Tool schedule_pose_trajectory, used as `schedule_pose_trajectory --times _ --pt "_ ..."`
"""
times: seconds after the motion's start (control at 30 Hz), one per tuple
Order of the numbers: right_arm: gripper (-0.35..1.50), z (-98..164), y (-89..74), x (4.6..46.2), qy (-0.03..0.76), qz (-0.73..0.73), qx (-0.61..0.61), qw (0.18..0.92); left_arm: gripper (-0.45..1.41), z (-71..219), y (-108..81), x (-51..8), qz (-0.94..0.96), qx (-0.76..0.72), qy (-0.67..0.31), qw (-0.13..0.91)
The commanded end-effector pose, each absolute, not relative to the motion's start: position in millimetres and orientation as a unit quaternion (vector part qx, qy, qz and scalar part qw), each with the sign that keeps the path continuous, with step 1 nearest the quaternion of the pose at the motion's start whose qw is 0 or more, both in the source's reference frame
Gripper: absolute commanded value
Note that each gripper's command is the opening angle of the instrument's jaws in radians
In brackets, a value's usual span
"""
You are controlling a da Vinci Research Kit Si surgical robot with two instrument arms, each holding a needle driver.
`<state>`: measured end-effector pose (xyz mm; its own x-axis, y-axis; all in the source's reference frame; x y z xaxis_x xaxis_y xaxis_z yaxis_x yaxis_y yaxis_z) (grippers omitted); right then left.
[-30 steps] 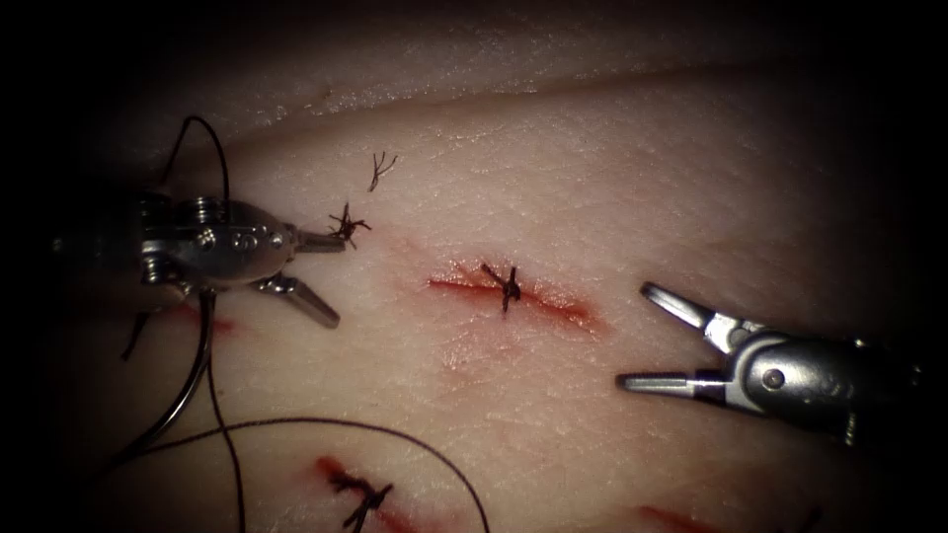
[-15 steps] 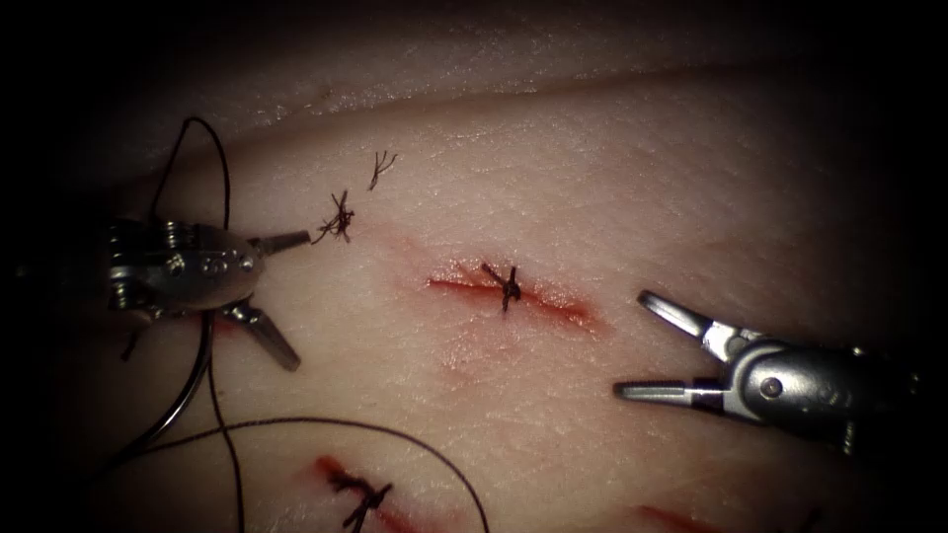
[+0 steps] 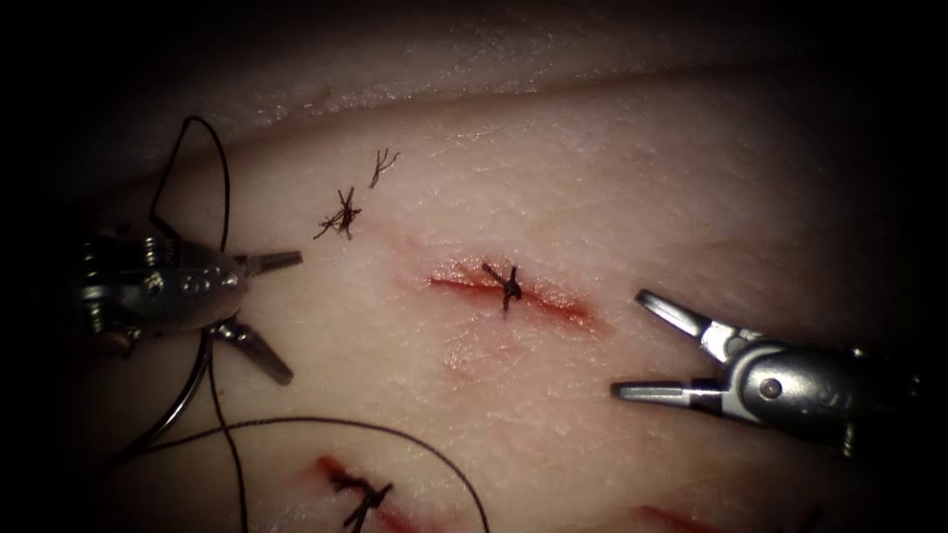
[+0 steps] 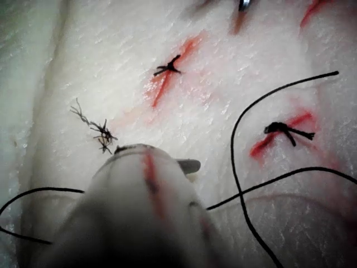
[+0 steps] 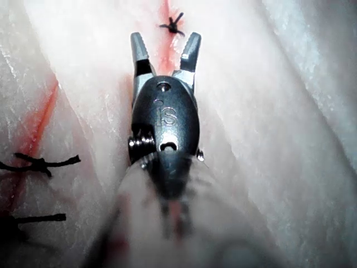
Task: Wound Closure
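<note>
The left arm's silver steel pincer (image 3: 281, 318) has backed away leftward over the last second with its jaws spread wide and holding nothing, leaving the frayed dark cut ends of thread (image 3: 340, 217) it dropped lying loose on the pale pork tissue (image 3: 632, 197), left of the short red cut (image 3: 513, 293) that carries one dark knotted stitch (image 3: 507, 286). The right arm's silver steel pincer (image 3: 647, 345) hovers just right of that cut, jaws also wide and empty, while the long black thread (image 3: 326, 424) loops across the tissue below it. I cannot make out the curved needle, so neither tool has it, and clearing such scraps well probably means setting them clear of the cut; there are no containers here
</note>
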<state>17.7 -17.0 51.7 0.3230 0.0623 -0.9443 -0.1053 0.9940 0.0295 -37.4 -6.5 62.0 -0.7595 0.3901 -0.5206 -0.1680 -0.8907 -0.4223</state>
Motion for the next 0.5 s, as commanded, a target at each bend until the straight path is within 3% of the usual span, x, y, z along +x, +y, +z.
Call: schedule_pose_trajectory --times 0.03,0.2,0.5 --pt "1.41 51.7 -16.3 18.7 0.571 0.049 -0.01 0.819 0.89 61.8 -5.8 -38.7 0.913 -0.339 -0.171 0.15" --pt "1.33 50.2 -15.3 19.1 0.527 0.053 0.028 0.848 0.78 58.9 -4.9 -40.7 0.871 -0.436 -0.166 0.151" --pt "1.14 46.7 -14.1 19.3 0.522 0.057 0.051 0.849 0.54 52.6 -3.0 -42.2 0.814 -0.552 -0.135 0.123"
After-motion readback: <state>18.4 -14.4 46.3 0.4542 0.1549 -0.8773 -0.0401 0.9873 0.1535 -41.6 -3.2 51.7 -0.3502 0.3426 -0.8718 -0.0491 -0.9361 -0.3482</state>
